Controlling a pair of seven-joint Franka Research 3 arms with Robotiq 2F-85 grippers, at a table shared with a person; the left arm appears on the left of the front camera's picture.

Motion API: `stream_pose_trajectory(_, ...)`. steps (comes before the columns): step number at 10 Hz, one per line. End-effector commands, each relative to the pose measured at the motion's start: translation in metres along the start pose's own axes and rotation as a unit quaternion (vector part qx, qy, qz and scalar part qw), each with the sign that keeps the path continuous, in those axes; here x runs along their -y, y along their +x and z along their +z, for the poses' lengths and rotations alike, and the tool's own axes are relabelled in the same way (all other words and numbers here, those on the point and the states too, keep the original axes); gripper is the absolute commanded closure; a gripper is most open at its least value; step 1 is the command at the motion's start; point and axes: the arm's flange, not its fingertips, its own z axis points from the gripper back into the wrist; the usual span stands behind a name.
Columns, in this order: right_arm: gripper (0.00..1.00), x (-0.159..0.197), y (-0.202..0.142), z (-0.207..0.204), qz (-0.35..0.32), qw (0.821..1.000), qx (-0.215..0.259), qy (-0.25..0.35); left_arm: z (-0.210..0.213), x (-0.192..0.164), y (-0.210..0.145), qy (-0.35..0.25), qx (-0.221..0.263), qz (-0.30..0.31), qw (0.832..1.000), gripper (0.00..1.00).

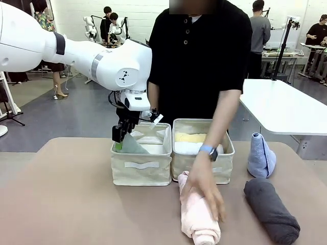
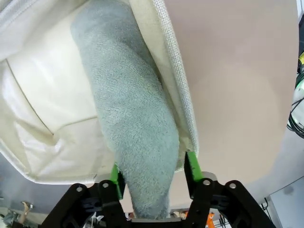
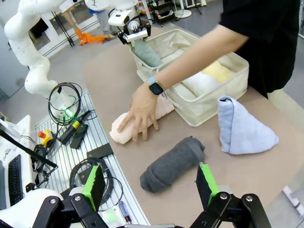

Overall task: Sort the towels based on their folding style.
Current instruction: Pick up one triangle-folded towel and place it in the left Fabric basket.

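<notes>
Six towels. Four rolled: yellow towel (image 1: 190, 137), white towel (image 1: 188, 147), pink towel (image 1: 199, 219), dark grey towel (image 1: 271, 209). Two cone-folded: grey-green towel (image 1: 134, 145), light blue towel (image 1: 260, 155). Two cream bins: left bin (image 1: 140, 171), right bin (image 1: 186, 162). Right bin has two rolls, left bin one cone; three towels on the table (image 1: 66, 204). One person's hand (image 1: 204, 191), one wristwatch (image 1: 207, 150).
</notes>
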Motion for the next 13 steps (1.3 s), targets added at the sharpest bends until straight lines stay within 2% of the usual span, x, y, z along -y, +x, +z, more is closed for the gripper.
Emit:
stream_pose_trajectory(1, 0.0, 0.001, 0.001, -0.001, 0.006, 1.0, 0.018, 0.006, -0.003, 0.009, -0.003, 0.003, 0.013, -0.004, 1.0, 0.0)
stream_pose_trajectory(4, 0.0, 0.001, 0.001, -0.001, 0.006, 1.0, 0.018, 0.006, -0.002, 0.008, -0.004, 0.002, 0.016, -0.001, 1.0, 0.0)
stream_pose_trajectory(6, 0.0, 0.001, 0.001, -0.001, 0.006, 1.0, 0.018, 0.006, 0.025, 0.017, -0.018, 0.015, 0.043, 0.004, 0.999, 0.0)
stream_pose_trajectory(8, 0.0, 0.001, 0.001, -0.001, 0.006, 1.0, 0.018, 0.006, 0.078, 0.047, -0.073, 0.036, 0.134, 0.011, 0.99, 0.0)
stream_pose_trajectory(9, 0.0, 0.001, 0.001, -0.001, 0.006, 1.0, 0.018, 0.006, 0.107, 0.078, -0.117, 0.056, 0.207, 0.012, 0.977, 0.0)
stream_pose_trajectory(10, 0.0, 0.001, 0.001, -0.001, 0.006, 1.0, 0.018, 0.006, 0.123, 0.11, -0.156, 0.086, 0.255, 0.024, 0.963, 0.0)
stream_pose_trajectory(12, 0.0, 0.001, 0.001, -0.001, 0.006, 1.0, 0.018, 0.006, 0.124, 0.165, -0.22, 0.129, 0.302, 0.085, 0.941, 0.0)
stream_pose_trajectory(13, 0.0, 0.001, 0.001, -0.001, 0.006, 1.0, 0.018, 0.006, 0.114, 0.181, -0.241, 0.13, 0.321, 0.114, 0.931, 0.0)
